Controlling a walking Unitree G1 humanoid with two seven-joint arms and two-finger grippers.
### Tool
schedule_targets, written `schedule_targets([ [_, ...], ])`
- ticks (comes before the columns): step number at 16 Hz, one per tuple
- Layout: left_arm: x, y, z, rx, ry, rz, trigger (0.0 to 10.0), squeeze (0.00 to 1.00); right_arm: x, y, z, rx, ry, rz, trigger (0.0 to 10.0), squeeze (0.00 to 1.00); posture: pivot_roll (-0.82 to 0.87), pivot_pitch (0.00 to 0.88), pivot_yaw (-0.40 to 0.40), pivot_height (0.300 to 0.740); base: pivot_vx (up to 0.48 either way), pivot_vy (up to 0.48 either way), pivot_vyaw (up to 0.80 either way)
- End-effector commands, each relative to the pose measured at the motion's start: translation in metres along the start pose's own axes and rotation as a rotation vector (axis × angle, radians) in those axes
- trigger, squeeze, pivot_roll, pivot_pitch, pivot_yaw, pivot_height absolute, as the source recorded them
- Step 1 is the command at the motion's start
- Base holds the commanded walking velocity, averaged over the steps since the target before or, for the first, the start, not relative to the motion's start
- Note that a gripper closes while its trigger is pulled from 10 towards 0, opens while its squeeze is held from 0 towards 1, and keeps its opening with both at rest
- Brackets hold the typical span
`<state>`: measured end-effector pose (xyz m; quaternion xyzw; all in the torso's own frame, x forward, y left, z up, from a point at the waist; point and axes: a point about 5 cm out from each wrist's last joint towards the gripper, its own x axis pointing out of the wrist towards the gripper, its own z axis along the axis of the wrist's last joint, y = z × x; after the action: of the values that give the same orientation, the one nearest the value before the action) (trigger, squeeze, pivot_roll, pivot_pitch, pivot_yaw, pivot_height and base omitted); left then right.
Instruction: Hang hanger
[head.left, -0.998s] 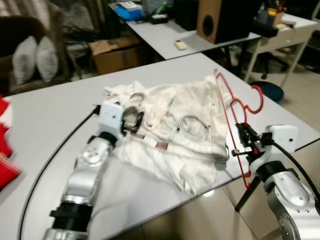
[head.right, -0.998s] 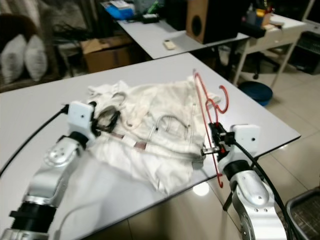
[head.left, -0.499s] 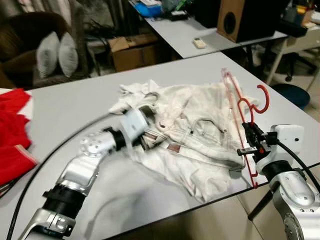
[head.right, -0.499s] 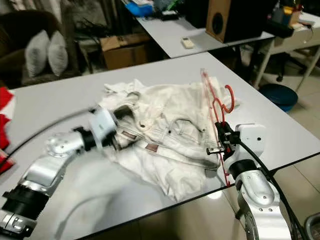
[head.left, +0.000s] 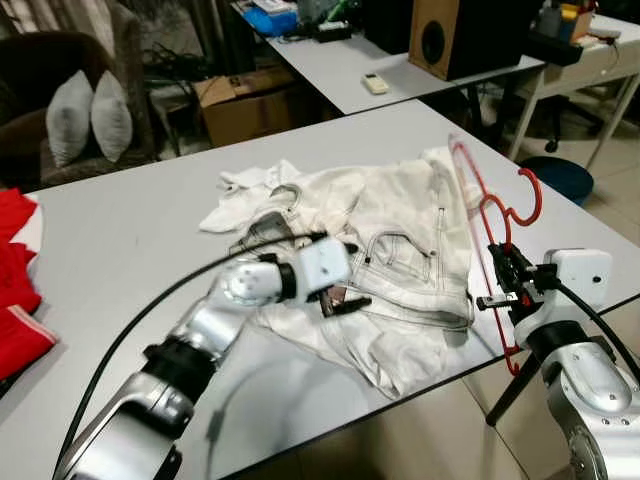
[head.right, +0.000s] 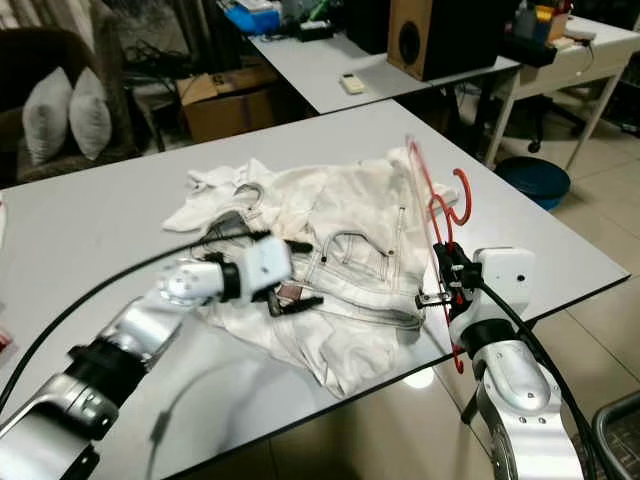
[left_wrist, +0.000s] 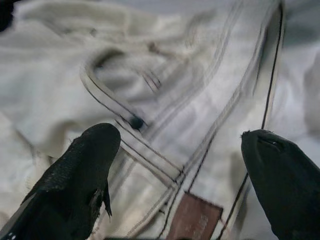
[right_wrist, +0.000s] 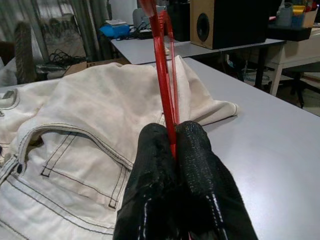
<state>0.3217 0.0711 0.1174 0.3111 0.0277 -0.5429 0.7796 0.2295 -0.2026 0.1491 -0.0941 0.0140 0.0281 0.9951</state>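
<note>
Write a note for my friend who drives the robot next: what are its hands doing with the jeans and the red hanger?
Right gripper: shut on the red hanger, holding it upright at the white table's right edge, beside the jeans.
Left gripper: open, fingers spread just above the white jeans' waistband, near the brown patch; nothing gripped yet.
Done: hanger picked up.
Left: jeans lie crumpled flat on the table, not on the hanger. Probably grab the waistband, put the jeans on the hanger, then hang it.

Two black fingers (right_wrist: 192, 150) of right gripper (right_wrist: 173, 145) pinch thin red plastic hanger (right_wrist: 162, 60); cream denim garment (right_wrist: 85, 130) spread on grey worktop (right_wrist: 270, 150).
</note>
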Motion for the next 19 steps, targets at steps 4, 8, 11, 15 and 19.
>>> schedule_targets([
  [4, 0.004, 0.006, -0.012, 0.075, 0.081, 0.057, 3.5, 0.0, 0.002, 0.001, 0.004, 0.0, -0.024, -0.002, 10.0, 0.0, -0.22, 0.0, 0.111, 0.74, 0.0, 0.0, 0.0],
  [8, 0.005, 0.012, -0.009, 0.063, 0.05, 0.124, 0.9, 0.0, 0.002, 0.002, 0.003, 0.003, -0.023, -0.003, 10.0, 0.0, -0.22, 0.0, 0.111, 0.74, 0.0, 0.0, 0.0],
  [11, 0.007, 0.018, -0.007, 0.091, 0.045, 0.201, 0.7, 0.0, 0.002, 0.003, 0.003, 0.003, -0.021, 0.001, 10.0, 0.0, -0.22, 0.0, 0.105, 0.74, 0.0, 0.0, 0.0],
  [15, 0.01, 0.023, -0.001, 0.127, 0.009, 0.275, 2.0, 0.0, 0.001, 0.003, 0.003, 0.001, -0.021, 0.001, 10.0, 0.0, -0.22, 0.0, 0.107, 0.74, 0.0, 0.0, 0.0],
  [19, 0.003, 0.032, 0.012, 0.218, -0.086, 0.35, 3.1, 0.0, 0.0, 0.002, 0.003, 0.0, -0.021, -0.005, 10.0, 0.0, -0.22, 0.0, 0.114, 0.74, 0.0, 0.0, 0.0],
])
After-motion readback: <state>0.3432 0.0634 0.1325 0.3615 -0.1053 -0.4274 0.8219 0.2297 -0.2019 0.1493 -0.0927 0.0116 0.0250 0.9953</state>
